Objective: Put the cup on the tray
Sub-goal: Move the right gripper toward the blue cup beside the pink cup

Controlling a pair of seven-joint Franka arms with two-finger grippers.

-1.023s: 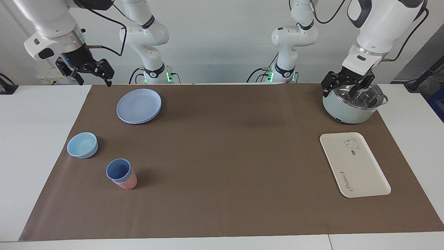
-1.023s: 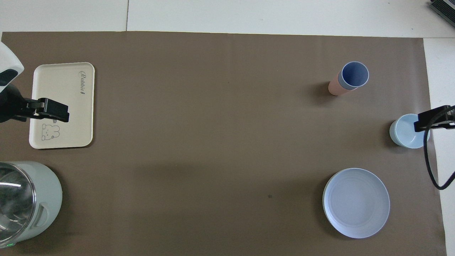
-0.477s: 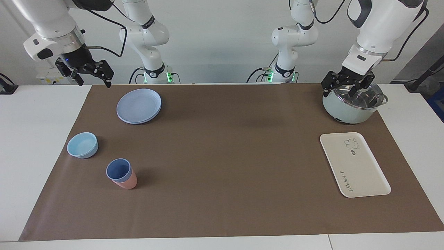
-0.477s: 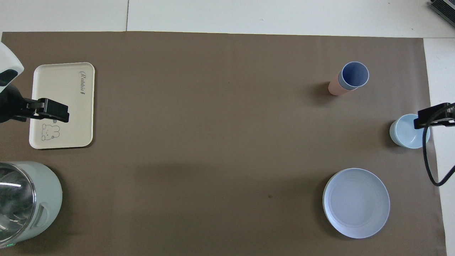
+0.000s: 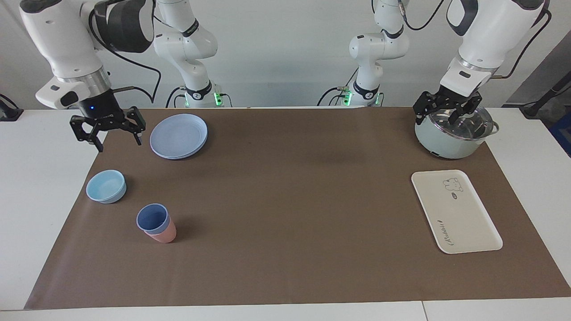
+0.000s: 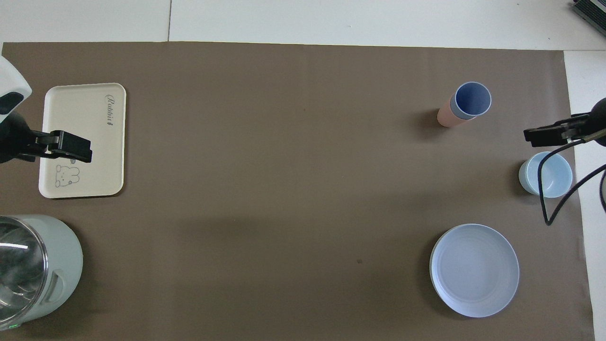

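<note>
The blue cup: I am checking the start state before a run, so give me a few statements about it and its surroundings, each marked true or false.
1. The blue cup sits nested in a pink cup. True.
2. The blue cup stands on the tray. False: the tray holds nothing.
3. The right gripper holds the cup. False: it is open and holds nothing, up over the mat's edge beside the plate.
4. The left gripper is open above the tray. True.
</note>
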